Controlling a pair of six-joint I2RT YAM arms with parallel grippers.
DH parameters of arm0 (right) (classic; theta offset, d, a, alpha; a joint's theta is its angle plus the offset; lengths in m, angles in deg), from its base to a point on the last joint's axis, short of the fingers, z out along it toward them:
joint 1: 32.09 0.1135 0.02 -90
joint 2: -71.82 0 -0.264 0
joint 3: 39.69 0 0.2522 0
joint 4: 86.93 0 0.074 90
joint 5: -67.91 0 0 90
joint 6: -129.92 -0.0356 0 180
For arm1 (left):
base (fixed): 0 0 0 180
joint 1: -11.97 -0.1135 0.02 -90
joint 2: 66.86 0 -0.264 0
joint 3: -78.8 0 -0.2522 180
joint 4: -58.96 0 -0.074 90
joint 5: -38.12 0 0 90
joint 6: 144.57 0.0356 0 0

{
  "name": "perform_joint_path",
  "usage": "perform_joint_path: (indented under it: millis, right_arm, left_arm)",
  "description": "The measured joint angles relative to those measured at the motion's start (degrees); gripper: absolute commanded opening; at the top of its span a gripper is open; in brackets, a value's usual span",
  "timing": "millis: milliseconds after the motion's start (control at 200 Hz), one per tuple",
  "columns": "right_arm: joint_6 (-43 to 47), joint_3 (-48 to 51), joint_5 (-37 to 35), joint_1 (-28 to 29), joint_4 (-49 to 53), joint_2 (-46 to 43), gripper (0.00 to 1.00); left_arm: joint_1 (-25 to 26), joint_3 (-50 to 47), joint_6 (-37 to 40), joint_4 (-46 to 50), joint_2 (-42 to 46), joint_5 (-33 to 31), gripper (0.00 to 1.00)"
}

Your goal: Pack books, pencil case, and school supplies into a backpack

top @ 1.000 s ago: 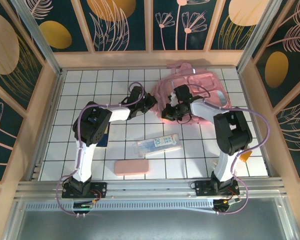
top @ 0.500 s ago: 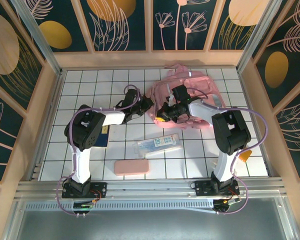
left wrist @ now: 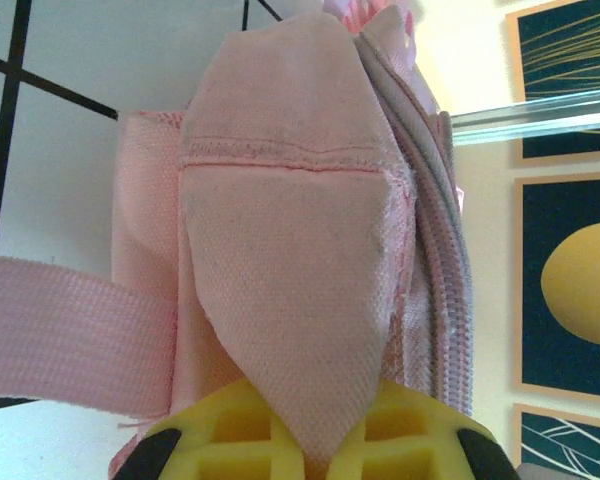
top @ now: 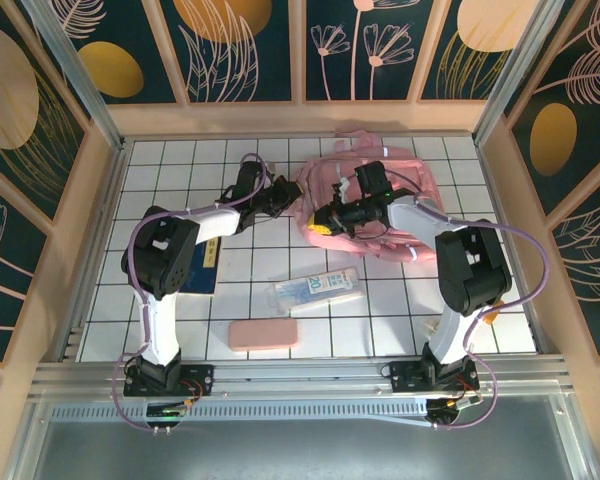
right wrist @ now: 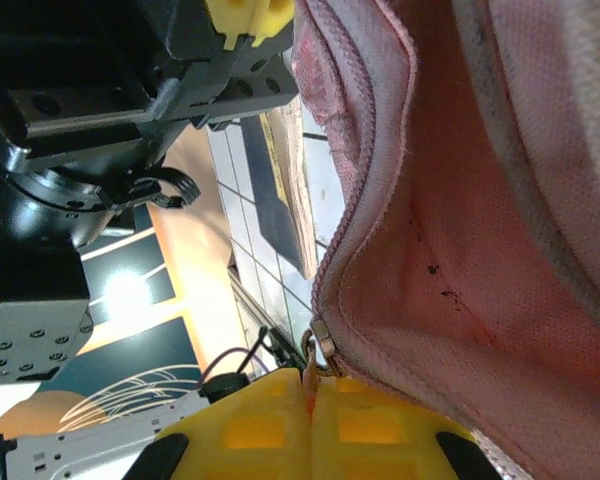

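Observation:
The pink backpack (top: 405, 185) lies at the back of the table, right of centre. My left gripper (top: 287, 196) is at its left edge, shut on a pointed flap of pink backpack fabric (left wrist: 290, 250) between its yellow fingers (left wrist: 230, 440). My right gripper (top: 324, 218) sits just beside it, shut on the metal zipper pull (right wrist: 317, 350) at the end of the backpack's zipper (right wrist: 360, 220). The navy book (top: 206, 272) lies by the left arm. The clear packet (top: 316, 287) and the pink pencil case (top: 263, 333) lie nearer the front. A small orange block (top: 491, 312) shows by the right arm.
Wooden walls (top: 100, 200) enclose the white tiled table (top: 180, 160) on three sides. A metal rail (top: 280, 375) runs along the near edge. The two grippers work very close together at the backpack's left side.
Both grippers have shifted left and slightly toward the back, drawing the backpack's left edge with them. Both have stayed shut.

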State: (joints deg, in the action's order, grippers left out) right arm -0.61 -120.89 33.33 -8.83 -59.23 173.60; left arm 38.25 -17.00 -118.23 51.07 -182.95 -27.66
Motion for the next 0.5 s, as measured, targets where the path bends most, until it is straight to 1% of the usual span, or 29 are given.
perform_joint_path:
  millis: [150,355,420,500]
  right_arm:
    - [2.1,0.0,0.6,-0.5,1.4,-0.1,0.00]
    - [5.2,0.0,1.2,-3.8,4.6,-1.7,0.00]
    - [5.3,0.0,1.2,-3.5,5.1,-1.9,0.00]
    - [3.9,0.0,1.2,-1.6,5.1,-1.7,0.00]
  left_arm:
    - [-0.7,0.0,0.9,0.7,0.0,1.4,0.00]
    - [-0.9,-1.0,1.4,0.7,0.0,3.2,0.00]
    - [-0.9,-1.8,1.2,-0.5,0.0,3.8,0.00]
    - [-0.9,-2.6,1.0,-1.4,0.0,3.8,0.00]
